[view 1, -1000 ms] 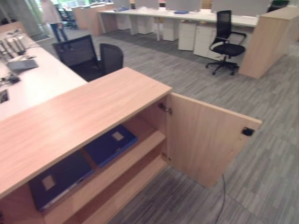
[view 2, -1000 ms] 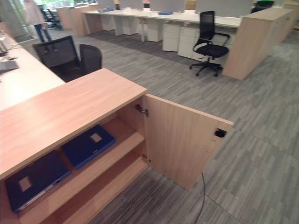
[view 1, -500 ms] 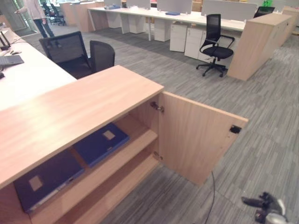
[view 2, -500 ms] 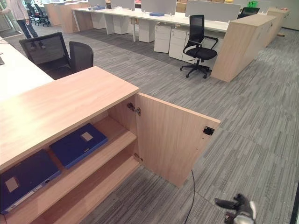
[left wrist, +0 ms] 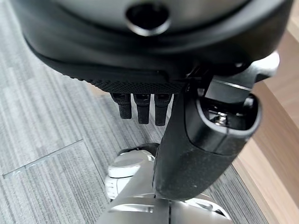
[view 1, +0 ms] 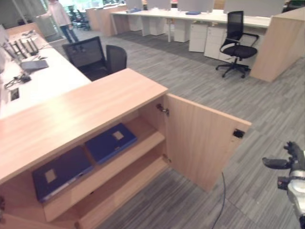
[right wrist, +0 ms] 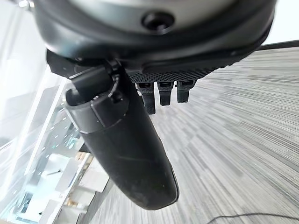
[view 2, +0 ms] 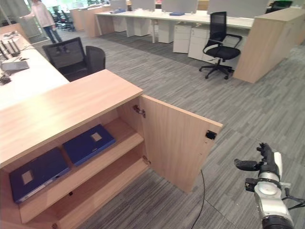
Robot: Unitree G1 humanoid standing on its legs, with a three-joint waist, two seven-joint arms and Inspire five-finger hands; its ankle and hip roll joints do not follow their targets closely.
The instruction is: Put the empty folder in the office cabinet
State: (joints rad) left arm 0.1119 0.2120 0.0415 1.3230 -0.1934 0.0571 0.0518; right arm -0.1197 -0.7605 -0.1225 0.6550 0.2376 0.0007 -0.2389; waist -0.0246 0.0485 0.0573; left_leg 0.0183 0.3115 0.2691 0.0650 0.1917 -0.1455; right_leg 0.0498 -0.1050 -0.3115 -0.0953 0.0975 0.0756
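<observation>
So I'm standing in an open-plan office with grey striped carpet [view 2: 267, 109] everywhere, looking down at a low wooden office cabinet [view 2: 62, 107] with a long bare light-wood top. Its right-hand door [view 2: 178, 143] is swung wide open, out onto the carpet, with a small dark catch near its free upper corner. Inside, on the upper shelf [view 2: 83, 174], two dark blue folders lie flat: one [view 2: 89, 143] nearer the door hinge, the other [view 2: 37, 174] further left, each with a pale label on the cover, and they sit just beside each other without touching as far as I can tell. The lower shelf under them looks bare. Behind the cabinet a white desk [view 2: 28, 81] butts up against it with some gear on it, and two black mesh office chairs [view 2: 74, 57] are parked at its far side. Across the room there's a row of white desks with drawer units, another black swivel chair [view 2: 220, 45], a second wooden cabinet [view 2: 267, 43] on the right, and a person [view 2: 44, 19] walking at the back left. Plenty of open carpet to the right of the open door. My right hand [view 2: 268, 164] is up at the lower right over that carpet, well apart from the door, fingers relaxed and holding nothing. My left hand [left wrist: 196, 135] shows in its wrist view, hanging over the carpet by a wood edge, fingers loose, nothing in it either.
</observation>
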